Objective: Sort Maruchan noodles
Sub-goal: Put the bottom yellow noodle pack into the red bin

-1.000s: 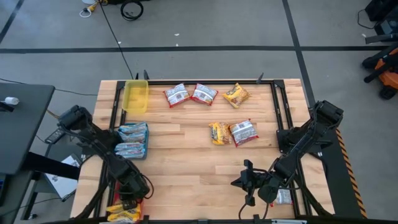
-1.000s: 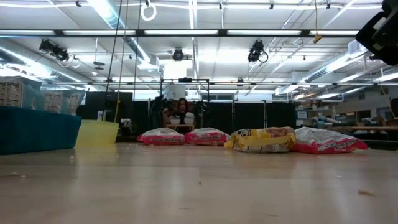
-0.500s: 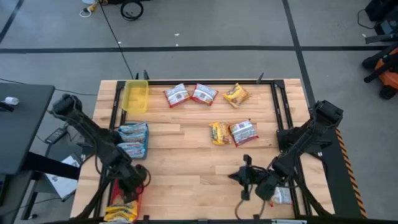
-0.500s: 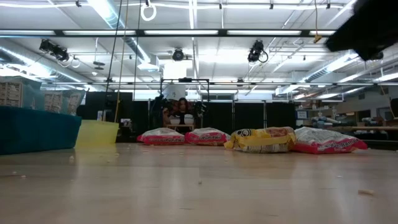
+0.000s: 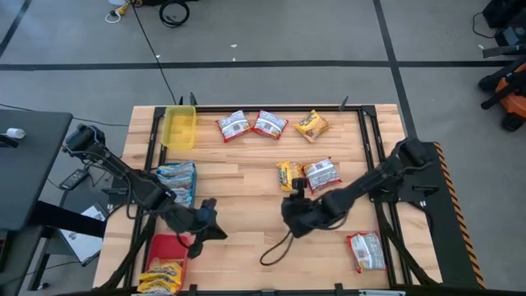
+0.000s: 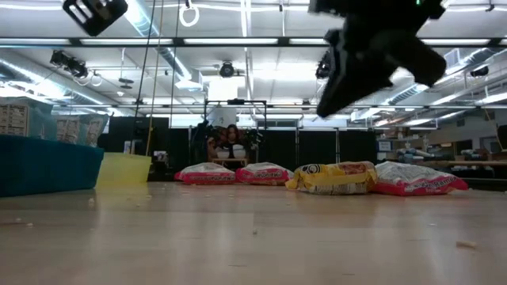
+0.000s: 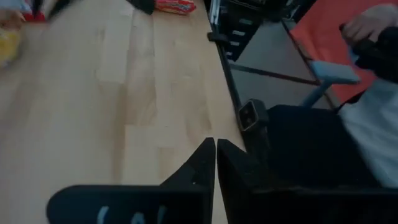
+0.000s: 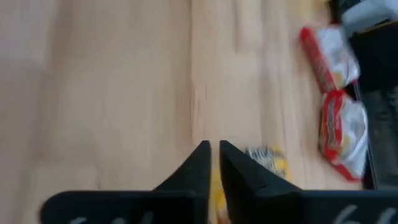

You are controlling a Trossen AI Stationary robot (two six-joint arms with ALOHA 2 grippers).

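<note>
Ramen packets lie flat on the wooden table: two red-and-white (image 5: 234, 126) (image 5: 269, 124) and one yellow (image 5: 312, 125) along the far edge, and a yellow (image 5: 289, 175) and red-and-white pair (image 5: 321, 174) mid-table. Another red-and-white packet (image 5: 366, 251) lies by the right rail. Pale blue packets (image 5: 175, 182) fill the blue tray; yellow ones (image 5: 160, 275) sit in the red tray (image 5: 167, 247). My right gripper (image 5: 294, 201) hangs shut above the table, just near of the mid-table yellow packet (image 8: 267, 162). My left gripper (image 5: 205, 222) is shut over bare wood beside the red tray.
An empty yellow tray (image 5: 179, 127) stands at the far left corner. Black rails (image 5: 368, 148) run along the table's sides. A dark cable (image 5: 275, 251) loops on the wood near my right gripper. A person's hand and pale sleeve (image 7: 373, 118) show beyond the table.
My right gripper has swung from the near right corner toward the table's middle, to just short of the mid-table yellow packet, uncovering the red-and-white packet by the right rail. My left gripper has moved from over the red tray toward the table's right and far edge.
</note>
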